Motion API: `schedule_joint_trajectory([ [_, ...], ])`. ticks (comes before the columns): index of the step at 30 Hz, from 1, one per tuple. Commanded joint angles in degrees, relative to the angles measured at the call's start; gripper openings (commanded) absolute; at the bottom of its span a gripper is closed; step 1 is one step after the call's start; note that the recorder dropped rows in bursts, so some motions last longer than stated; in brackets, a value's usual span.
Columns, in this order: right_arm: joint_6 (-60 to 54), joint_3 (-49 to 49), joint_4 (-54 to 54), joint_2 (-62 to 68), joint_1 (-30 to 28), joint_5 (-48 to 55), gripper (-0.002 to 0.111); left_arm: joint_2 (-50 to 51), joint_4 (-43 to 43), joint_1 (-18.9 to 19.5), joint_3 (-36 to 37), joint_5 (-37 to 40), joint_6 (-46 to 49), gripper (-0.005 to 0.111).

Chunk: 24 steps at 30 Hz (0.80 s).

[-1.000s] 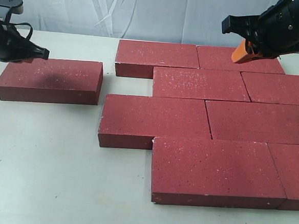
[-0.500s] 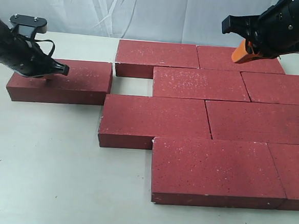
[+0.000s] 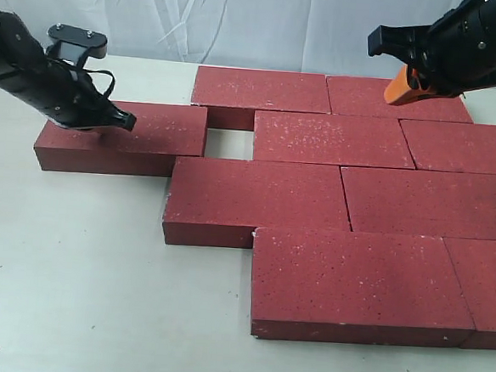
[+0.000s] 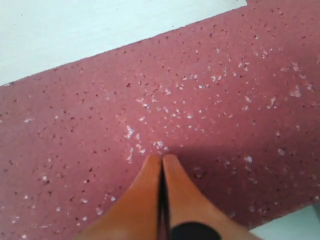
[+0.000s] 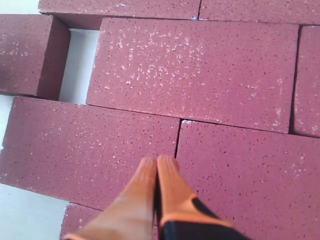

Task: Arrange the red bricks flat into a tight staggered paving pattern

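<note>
Worktop: pale, largely covered by the red bricks, laid flat in four staggered rows.

Loose brick: flat at the left end of the second row, not yet seated.

Right tool: fingers together, empty, held above the far rows.

Left tool: fingers together, nothing clamped, tips set on the loose brick's top face.

Gap: bare worktop is seen between the loose brick and its row neighbour.

Risk, as judged: with top-face friction alone, the tips could skid on the rough surface. The brick could also yaw, so a corner could be caught on the far row and the gap left open.

Not made out: how firmly the tips bear down, and whether the loose brick's near side touches the row in front. The nearer three rows' right ends are cut off by the frame.
</note>
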Motion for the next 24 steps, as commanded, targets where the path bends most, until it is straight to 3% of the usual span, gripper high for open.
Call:
schedule_joint_trajectory([
  [1,-0.3,0.1,0.0,0.0,-0.4,-0.5,-0.001,-4.1,1.3,4.9,-1.6,2.3,0.1,0.0],
  [5,-0.3,0.1,0.0,0.0,-0.4,-0.5,-0.001,-4.8,1.3,13.6,-1.6,3.7,-6.6,0.0],
  [8,-0.3,0.1,0.0,0.0,-0.4,-0.5,-0.001,-3.5,1.3,16.6,-1.6,4.6,-7.6,0.0],
  [19,-0.3,0.1,0.0,0.0,-0.4,-0.6,-0.001,3.1,-2.3,16.9,-1.6,3.3,-7.2,0.0],
  [24,-0.3,0.1,0.0,0.0,-0.4,-0.6,-0.001,4.8,-7.3,16.2,-1.6,3.3,-2.1,0.0],
])
